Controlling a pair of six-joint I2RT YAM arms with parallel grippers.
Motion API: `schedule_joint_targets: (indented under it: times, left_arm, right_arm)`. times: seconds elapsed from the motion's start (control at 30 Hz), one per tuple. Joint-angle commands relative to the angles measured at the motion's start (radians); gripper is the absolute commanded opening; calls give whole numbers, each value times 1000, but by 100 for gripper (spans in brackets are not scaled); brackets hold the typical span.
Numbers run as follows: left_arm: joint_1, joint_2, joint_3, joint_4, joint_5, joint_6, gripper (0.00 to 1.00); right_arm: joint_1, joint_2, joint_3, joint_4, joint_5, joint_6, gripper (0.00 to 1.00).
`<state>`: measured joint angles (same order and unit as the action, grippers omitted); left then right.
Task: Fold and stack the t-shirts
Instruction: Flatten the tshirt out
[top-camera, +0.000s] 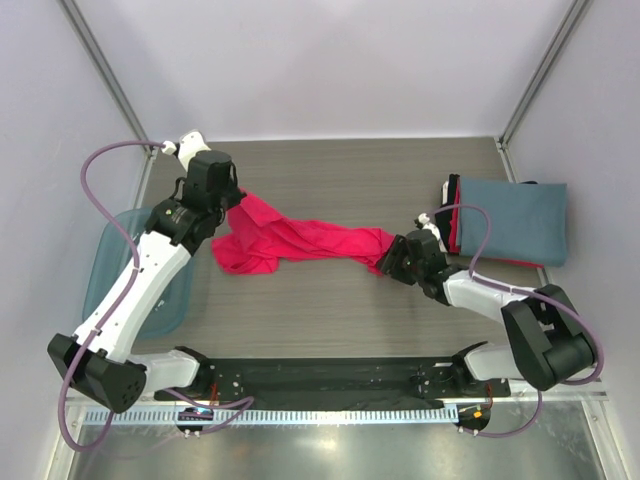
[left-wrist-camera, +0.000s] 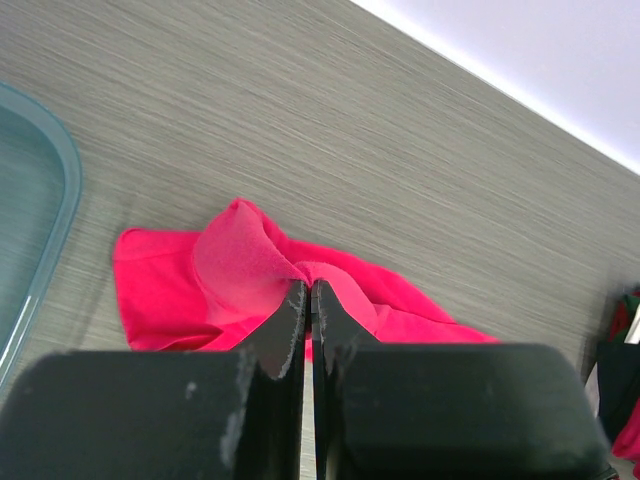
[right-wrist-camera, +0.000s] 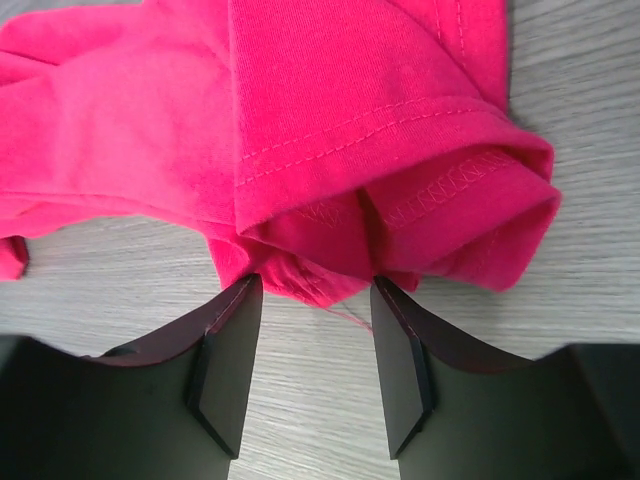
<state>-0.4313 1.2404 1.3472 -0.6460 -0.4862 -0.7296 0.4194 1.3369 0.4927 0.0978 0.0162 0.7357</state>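
Leftmost, at the frame's left edge, the translucent blue bin (top-camera: 110, 270) sat on the bench (top-camera: 350, 170). Just right of it, the left end effector (top-camera: 232, 203) was clamped on a bunched corner of the pink-red t-shirt (top-camera: 300, 240), fingers pressed together on the cloth, which was drawn up off the bench there. The shirt ran crumpled and twisted across the middle of the frame. At its right end the right end effector (right-wrist-camera: 315, 285) stood apart, its fingers either side of the doubled hem without gripping it. At the right edge, the folded blue-grey t-shirt (top-camera: 515, 220) lay over red and black folded edges (top-camera: 452, 215).

The step in hand looked like spreading the shirt flat. Doing it well probably meant closing the right side squarely on the hem, deep enough not to slip. Both arms should then draw apart evenly so the twist came out before any fold.
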Motion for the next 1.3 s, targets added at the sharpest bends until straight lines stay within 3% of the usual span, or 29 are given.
schedule_joint_targets:
  times: [0.0, 0.13, 0.27, 0.53, 0.8, 0.83, 0.93, 1.03, 1.27]
  left_arm:
    - [5, -29, 10, 42, -23, -14, 0]
    - [5, -30, 12, 39, -25, -13, 0]
    - [5, -32, 15, 28, -28, -16, 0]
    - [6, -42, 20, 19, -31, -21, 0]
    - [6, -41, 27, 17, -23, -28, 0]
    - [5, -41, 27, 13, -25, -27, 0]
    - [5, -48, 27, 9, -43, -27, 0]
    - [6, -53, 27, 6, -43, -28, 0]
    - [6, -50, 26, 9, -40, -25, 0]
  right_arm:
    - [-1, 13, -16, 94, 5, 47, 53]
    - [-1, 31, -28, 127, -2, 67, 46]
    - [-1, 18, 0, 71, -39, 59, 14]
    - [-1, -177, 81, -297, -4, -18, 8]
    - [-1, -323, 38, -421, -33, -18, 12]
    - [-2, -332, 29, -420, -32, -12, 15]
    - [-1, -325, -9, -385, -50, -6, 36]
    - [-1, -303, -43, -342, -59, -4, 49]
    - [-1, -259, -69, -218, -96, 1, 56]
